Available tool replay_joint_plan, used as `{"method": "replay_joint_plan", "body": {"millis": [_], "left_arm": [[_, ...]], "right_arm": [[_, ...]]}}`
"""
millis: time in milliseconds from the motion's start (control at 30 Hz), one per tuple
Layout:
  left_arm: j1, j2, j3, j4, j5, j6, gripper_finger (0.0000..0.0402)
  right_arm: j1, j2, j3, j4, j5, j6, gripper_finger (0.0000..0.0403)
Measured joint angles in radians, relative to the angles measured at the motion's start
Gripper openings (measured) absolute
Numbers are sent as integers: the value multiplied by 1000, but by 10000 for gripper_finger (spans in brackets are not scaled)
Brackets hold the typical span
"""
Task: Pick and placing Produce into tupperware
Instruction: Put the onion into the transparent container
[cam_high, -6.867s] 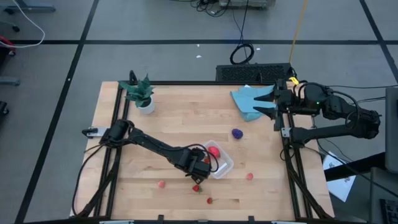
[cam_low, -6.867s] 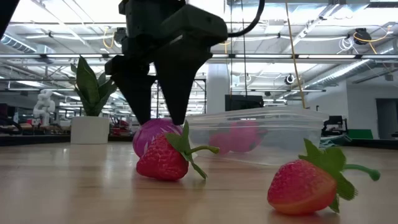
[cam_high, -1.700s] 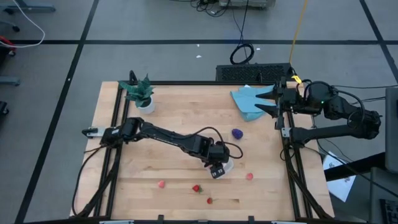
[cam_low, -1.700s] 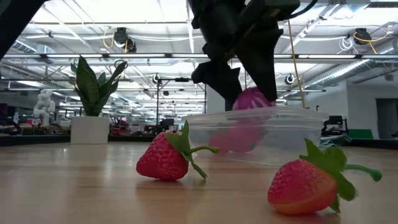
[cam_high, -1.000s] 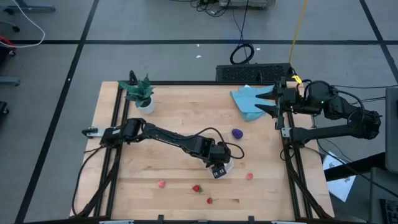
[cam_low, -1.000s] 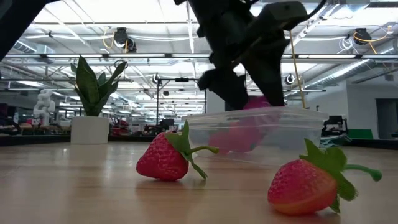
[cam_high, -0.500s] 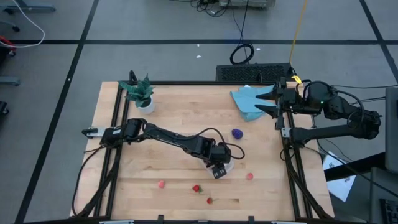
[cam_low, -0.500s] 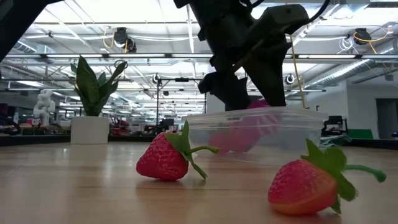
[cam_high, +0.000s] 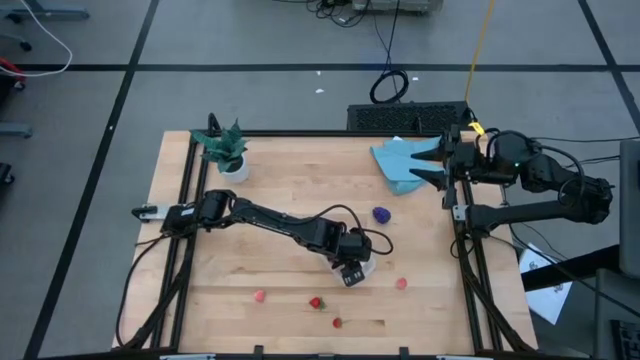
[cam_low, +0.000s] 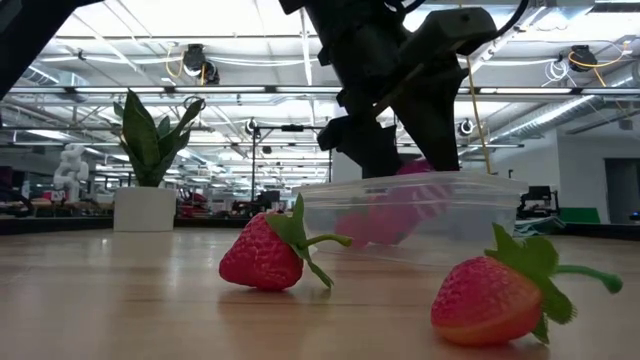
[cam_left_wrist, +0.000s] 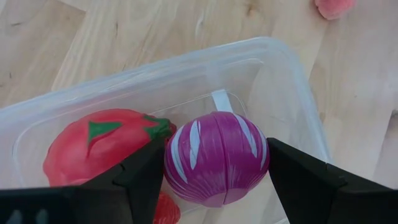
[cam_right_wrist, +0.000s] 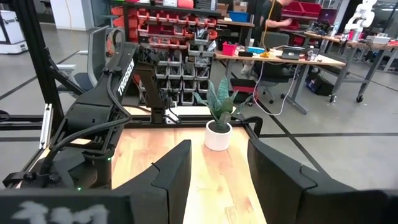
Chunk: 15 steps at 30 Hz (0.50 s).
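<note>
My left gripper (cam_high: 352, 268) reaches down into the clear tupperware tub (cam_left_wrist: 186, 59) near the table's middle and is shut on the magenta striped fruit (cam_left_wrist: 214, 158). A larger red piece (cam_left_wrist: 93, 146) lies in the tub beside it. The high view shows the dark purple fruit (cam_high: 381, 214) on the wood just beyond the tub. Small red and pink berries (cam_high: 316, 301) (cam_high: 401, 283) lie on the near side. Two strawberries (cam_low: 262, 252) (cam_low: 490, 298) show close up in the low view. My right gripper (cam_high: 430, 165) waits open over the blue cloth (cam_high: 398, 160). My left gripper pinches the magenta striped fruit between its two fingers (cam_left_wrist: 146, 171), one on each side of the round body (cam_left_wrist: 180, 155). It comes from above, pointing down into the tub. The fruit sits inside the tub walls (cam_low: 425, 195) with its top near the rim.
A green potted plant (cam_high: 225, 150) stands at the far left corner. The blue cloth lies at the far right. Black rails (cam_high: 188, 200) run along the table's left and right edges. Bare wood lies between the plant and the tub.
My left gripper has sunk a little, carrying the magenta striped fruit from just above the tub's rim down inside the walls. It is still shut on the fruit.
</note>
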Motion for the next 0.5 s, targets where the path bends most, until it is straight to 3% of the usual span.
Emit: {"method": "replay_joint_plan", "body": {"millis": [500], "left_arm": [[-4,0,0,7,0,-33,258]], "right_arm": [[0,0,0,-9,0,-2,151]]}}
